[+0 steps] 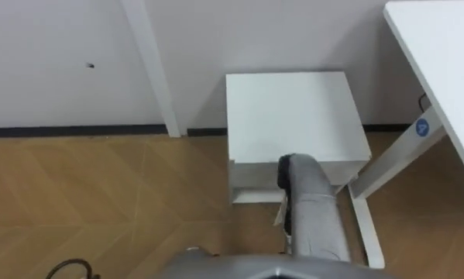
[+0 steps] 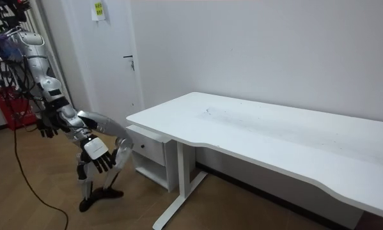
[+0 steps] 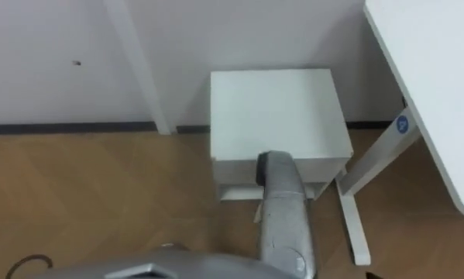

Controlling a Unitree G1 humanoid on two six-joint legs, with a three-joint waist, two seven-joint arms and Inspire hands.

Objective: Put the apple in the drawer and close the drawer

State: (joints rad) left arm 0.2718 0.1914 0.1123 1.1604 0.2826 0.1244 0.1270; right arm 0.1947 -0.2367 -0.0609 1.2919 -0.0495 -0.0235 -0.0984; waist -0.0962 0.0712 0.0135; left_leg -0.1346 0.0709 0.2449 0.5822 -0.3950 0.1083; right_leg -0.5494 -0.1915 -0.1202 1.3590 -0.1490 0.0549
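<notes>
A small white cabinet (image 1: 293,116) stands against the wall, left of the desk. Its drawer front (image 1: 328,172) sits just under the top and looks pushed in, with an open shelf (image 1: 251,194) below it. My bent leg reaches forward from below, and its knee (image 1: 286,172) ends at the drawer front. In the room view my right hand (image 2: 123,155) hangs beside my leg, fingers pointing straight down. Higher and further back, my left hand (image 2: 100,160) hangs with spread fingers.
A white desk (image 1: 448,70) fills the right side, and its leg and floor foot (image 1: 367,225) stand close to the cabinet's right. A white door frame (image 1: 150,70) rises at the left. In the room view I stand on the wooden floor facing the cabinet.
</notes>
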